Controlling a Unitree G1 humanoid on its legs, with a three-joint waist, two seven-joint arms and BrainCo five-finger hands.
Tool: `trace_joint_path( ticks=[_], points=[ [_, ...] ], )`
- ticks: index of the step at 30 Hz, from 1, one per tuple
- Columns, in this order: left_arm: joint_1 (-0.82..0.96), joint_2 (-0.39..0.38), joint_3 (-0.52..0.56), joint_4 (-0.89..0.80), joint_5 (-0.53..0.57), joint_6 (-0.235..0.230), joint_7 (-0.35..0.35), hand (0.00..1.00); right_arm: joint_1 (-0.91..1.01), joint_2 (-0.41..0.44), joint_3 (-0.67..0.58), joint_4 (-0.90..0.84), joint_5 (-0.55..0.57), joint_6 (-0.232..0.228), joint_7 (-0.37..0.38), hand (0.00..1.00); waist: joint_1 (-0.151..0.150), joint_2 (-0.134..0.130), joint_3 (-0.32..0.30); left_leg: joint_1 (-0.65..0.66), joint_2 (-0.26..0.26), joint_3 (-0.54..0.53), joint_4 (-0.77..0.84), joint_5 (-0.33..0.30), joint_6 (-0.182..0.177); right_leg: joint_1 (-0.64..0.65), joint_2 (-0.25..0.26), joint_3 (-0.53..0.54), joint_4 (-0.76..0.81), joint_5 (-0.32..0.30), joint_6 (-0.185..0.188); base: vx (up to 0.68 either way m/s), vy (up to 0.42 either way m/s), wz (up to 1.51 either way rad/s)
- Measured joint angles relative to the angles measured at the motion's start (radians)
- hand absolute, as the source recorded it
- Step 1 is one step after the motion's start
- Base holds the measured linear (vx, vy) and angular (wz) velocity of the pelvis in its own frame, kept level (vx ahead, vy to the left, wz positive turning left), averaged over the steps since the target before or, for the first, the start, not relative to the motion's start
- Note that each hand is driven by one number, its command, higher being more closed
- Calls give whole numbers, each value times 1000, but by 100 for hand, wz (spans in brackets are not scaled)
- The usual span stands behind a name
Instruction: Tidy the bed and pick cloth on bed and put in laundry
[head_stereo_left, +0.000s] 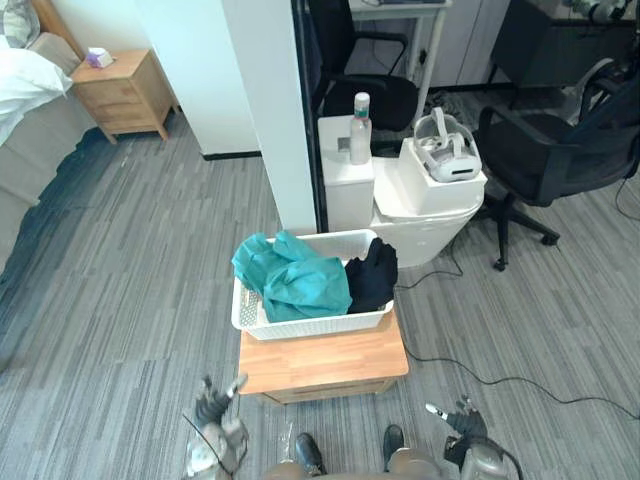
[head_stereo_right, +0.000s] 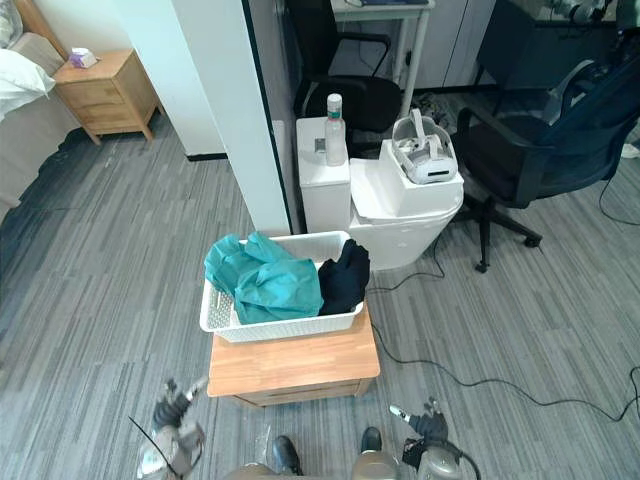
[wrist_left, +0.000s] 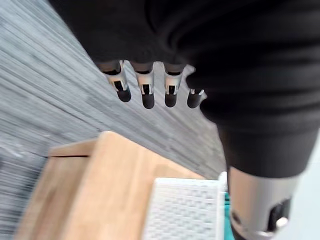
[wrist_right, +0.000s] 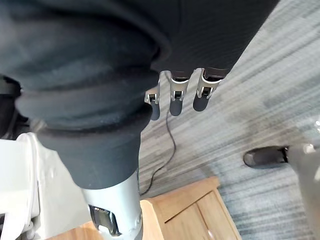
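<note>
Down at the bottom edge of the left eye view, your left hand (head_stereo_left: 213, 408) and right hand (head_stereo_left: 463, 422) hang low either side of the wooden stand (head_stereo_left: 330, 362), both carrying nothing. Toward the stand's back edge sits the white laundry basket (head_stereo_left: 312, 324). It has a teal cloth (head_stereo_left: 295, 278) piled at its left end and a black cloth (head_stereo_left: 373, 275) at its right end, so I'd say the laundry part looks done.

Right eye view: same setup. The bed (head_stereo_right: 28, 125) just peeks in at the top left corner, well apart from you, and that's too little of it to judge whether it's tidy.

Left wrist view: fingers (wrist_left: 148, 97) straight and loose above the floor beside the stand, nothing held.

Right wrist view: fingers (wrist_right: 174, 102) relaxed too, empty, above the floor by the stand's corner.
</note>
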Motion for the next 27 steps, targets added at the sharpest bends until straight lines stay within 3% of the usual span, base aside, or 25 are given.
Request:
trace_joint_path(
  ticks=[7,21,27],
  points=[
    [-7,1,26,107,20,0,-10,0,-8,12,-14,40,3,-1,15,0,6,-3,-14,30,1,-16,0,-3,-3,34,1,-21,1,-15,1,34,-5,7],
    [-31,11,-13,160,19,-3,-12,0,-27,11,13,70,13,-5,16,0,9,-13,-34,56,5,-20,0,-19,-16,55,5,-23,-1,-32,6,0,0,0],
    [-31,15,-35,164,-44,-39,-31,0,12,20,31,69,38,-24,10,0,32,-24,-36,65,0,-83,2,-11,-14,97,3,-76,0,-39,7,0,-10,25]
  ],
)
